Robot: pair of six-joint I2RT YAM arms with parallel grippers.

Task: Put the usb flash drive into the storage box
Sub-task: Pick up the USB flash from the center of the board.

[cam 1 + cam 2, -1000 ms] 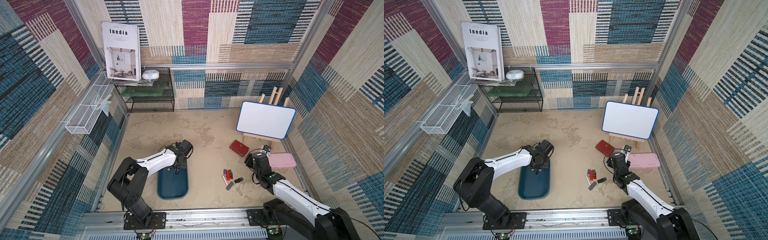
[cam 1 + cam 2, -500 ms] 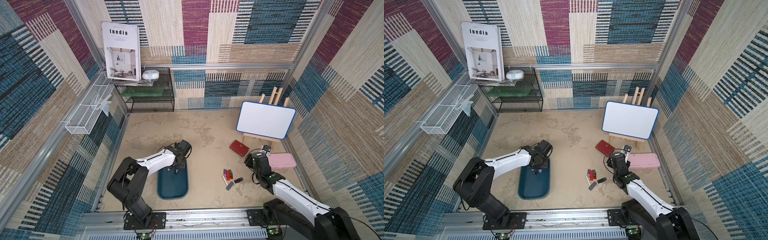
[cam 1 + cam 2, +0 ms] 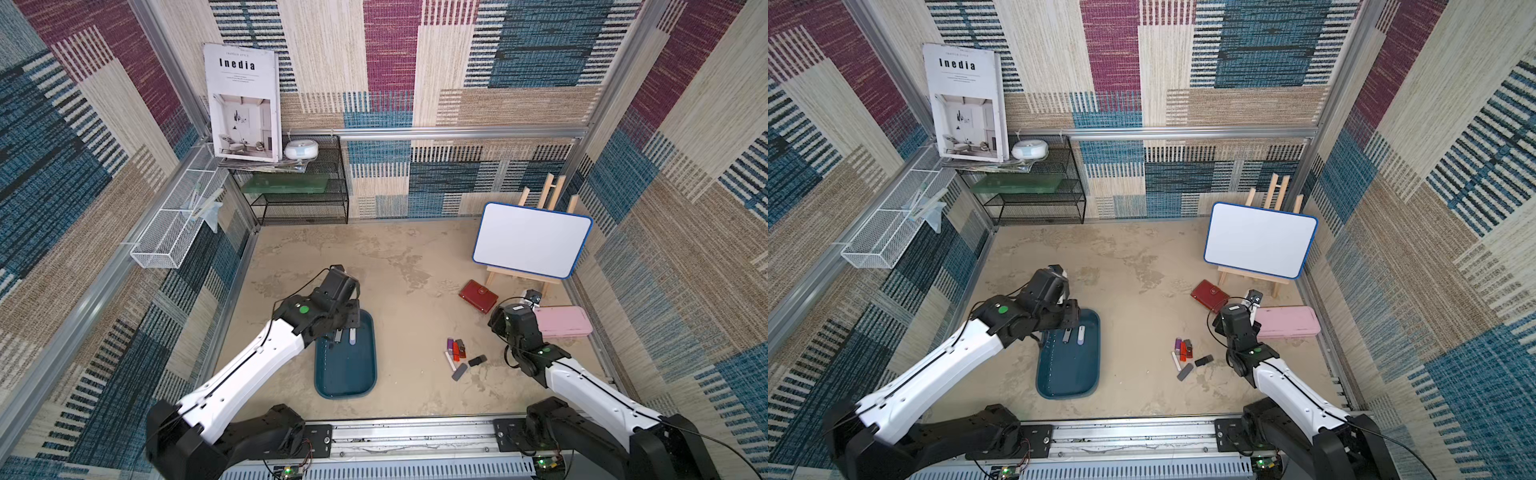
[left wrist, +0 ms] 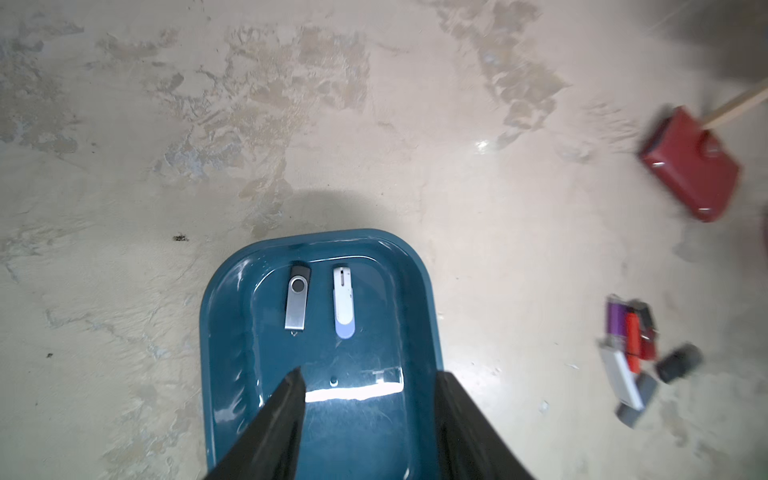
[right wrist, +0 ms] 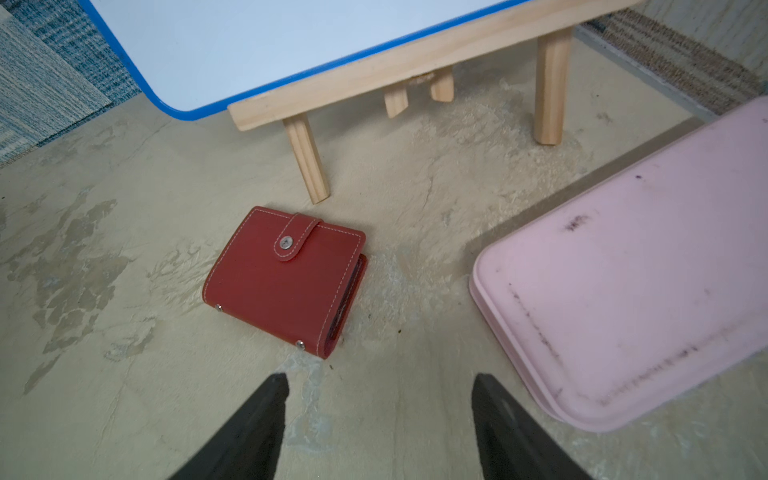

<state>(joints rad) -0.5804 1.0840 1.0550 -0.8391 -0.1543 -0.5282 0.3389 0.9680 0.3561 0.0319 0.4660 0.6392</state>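
The storage box (image 4: 216, 332) is a dark teal tray lying lengthwise on the table near the front, seen in both top views (image 3: 345, 374) (image 3: 1069, 374). At its far end two usb flash drives lie side by side: a silver and black swivel one (image 4: 297, 303) and a white one with a pale blue cap (image 4: 344, 301). My left gripper (image 4: 372, 376) hangs open above the box, with nothing between its fingers. Several more drives (image 3: 457, 353) lie in a loose pile right of the box. My right gripper (image 5: 381, 380) is open and empty over bare table.
A red wallet (image 5: 286, 282) lies just ahead of the right gripper, and a flat pink case (image 5: 644, 270) beside it. A whiteboard on a wooden easel (image 3: 532, 239) stands behind them. A black wire shelf (image 3: 299, 195) and a white wire basket (image 3: 174, 232) sit at the back left.
My left gripper has gone from shut to open over the far end of the box. The right arm has stayed in place.
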